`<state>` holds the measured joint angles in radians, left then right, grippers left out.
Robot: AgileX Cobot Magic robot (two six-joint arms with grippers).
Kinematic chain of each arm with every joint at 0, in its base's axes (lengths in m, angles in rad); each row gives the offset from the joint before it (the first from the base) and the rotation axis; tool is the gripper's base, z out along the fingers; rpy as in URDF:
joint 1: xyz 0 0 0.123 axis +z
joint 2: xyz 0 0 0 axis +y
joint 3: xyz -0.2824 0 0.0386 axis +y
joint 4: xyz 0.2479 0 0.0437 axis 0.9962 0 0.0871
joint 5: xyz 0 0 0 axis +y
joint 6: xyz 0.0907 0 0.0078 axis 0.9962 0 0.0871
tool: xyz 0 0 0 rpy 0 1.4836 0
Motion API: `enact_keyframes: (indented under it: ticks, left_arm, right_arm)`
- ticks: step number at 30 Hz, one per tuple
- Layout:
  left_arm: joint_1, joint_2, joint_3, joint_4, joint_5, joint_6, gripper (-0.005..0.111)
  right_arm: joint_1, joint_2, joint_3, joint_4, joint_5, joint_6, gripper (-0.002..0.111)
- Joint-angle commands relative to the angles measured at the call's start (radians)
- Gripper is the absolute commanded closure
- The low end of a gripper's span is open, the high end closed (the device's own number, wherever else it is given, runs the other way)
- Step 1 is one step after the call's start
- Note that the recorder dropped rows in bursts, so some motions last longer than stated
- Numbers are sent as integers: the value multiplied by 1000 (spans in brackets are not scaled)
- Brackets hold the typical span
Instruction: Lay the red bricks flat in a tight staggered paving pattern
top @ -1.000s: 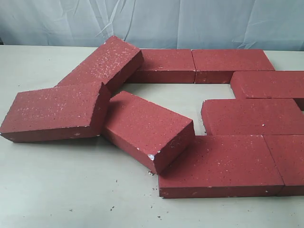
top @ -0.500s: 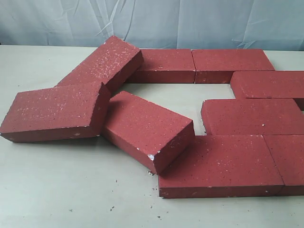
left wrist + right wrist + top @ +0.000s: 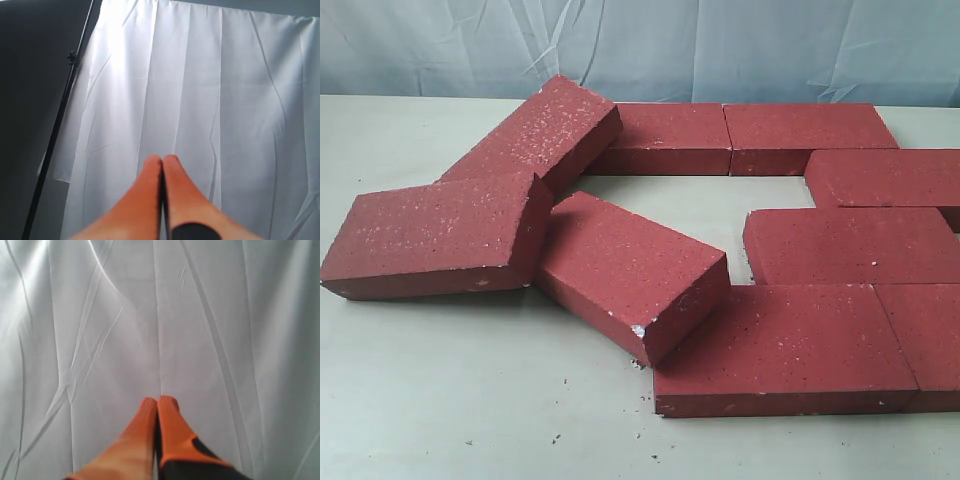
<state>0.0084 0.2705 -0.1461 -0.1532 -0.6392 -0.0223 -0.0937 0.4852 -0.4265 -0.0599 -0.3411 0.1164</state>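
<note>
Both my claws are up off the work. The left claw (image 3: 162,159) is pinched shut on nothing and faces the curtain (image 3: 225,100), with a dark stand pole (image 3: 55,135) beside it. The right claw (image 3: 158,401) is likewise closed and empty. Neither shows in the exterior view.

The bricks (image 3: 785,345) lie on the bench (image 3: 440,400), filling the middle and right of the exterior view. I judge the job roughly two-thirds done. On the right, six bricks lie flat in rows. Two sit end to end along the back, two along the front, and two are stepped between them, though gaps show between the rows, so the pattern is not tight.

Three on the left are loose. The back-left brick (image 3: 545,130) lies askew and looks tilted. The left brick (image 3: 430,235) butts against it at an angle. The middle brick (image 3: 630,265) sits skewed, its near corner chipped white, and its right end seems to ride on the front row. An open patch of bench in the centre waits to be filled.

These three crowd each other, so I judge the middle brick has to come free first. Small crumbs (image 3: 560,437) dot the bench in front and could keep a brick from seating flat.
</note>
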Motion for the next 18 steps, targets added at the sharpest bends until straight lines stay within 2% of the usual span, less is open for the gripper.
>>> enact_keyframes:
  ticks: [1,4,8,11,18]
  left_arm:
    - [1,163,-81,93,23,-4,107]
    - [1,283,-145,200,88,-12,107]
    - [-1,425,-223,254,132,-46,107]
    - [-1,528,-281,267,164,-46,107]
    - [-1,731,-439,327,478,-56,107]
  right_arm:
    - [4,135,-65,-112,100,23,109]
    - [4,222,-97,-126,131,23,109]
    - [10,338,-130,-172,136,23,109]
    - [31,415,-176,-202,217,23,109]
    - [121,570,-316,-204,535,7,109]
